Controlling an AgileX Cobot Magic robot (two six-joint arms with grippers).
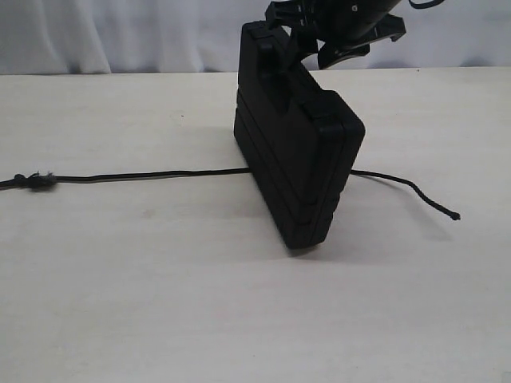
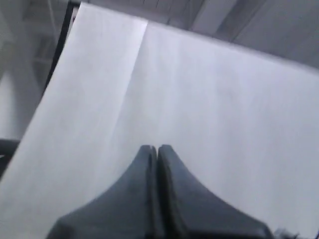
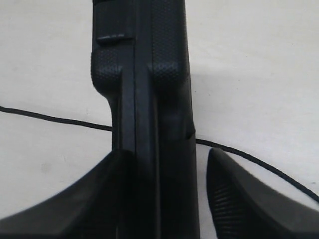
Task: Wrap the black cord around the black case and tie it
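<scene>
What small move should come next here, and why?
Probably lower the left gripper, now shut and empty, toward the black cord left of the black case. The cord only seems to pass under the standing case, with no wrap yet, while the right gripper straddles the case.

Reads matte black all over the black case (image 1: 299,159), finely pebbled along its edges. Same plain black on the black cord (image 1: 160,175). Pale cream with faint streaks across the table (image 1: 160,319); whitish grey on the backdrop (image 1: 80,32).
</scene>
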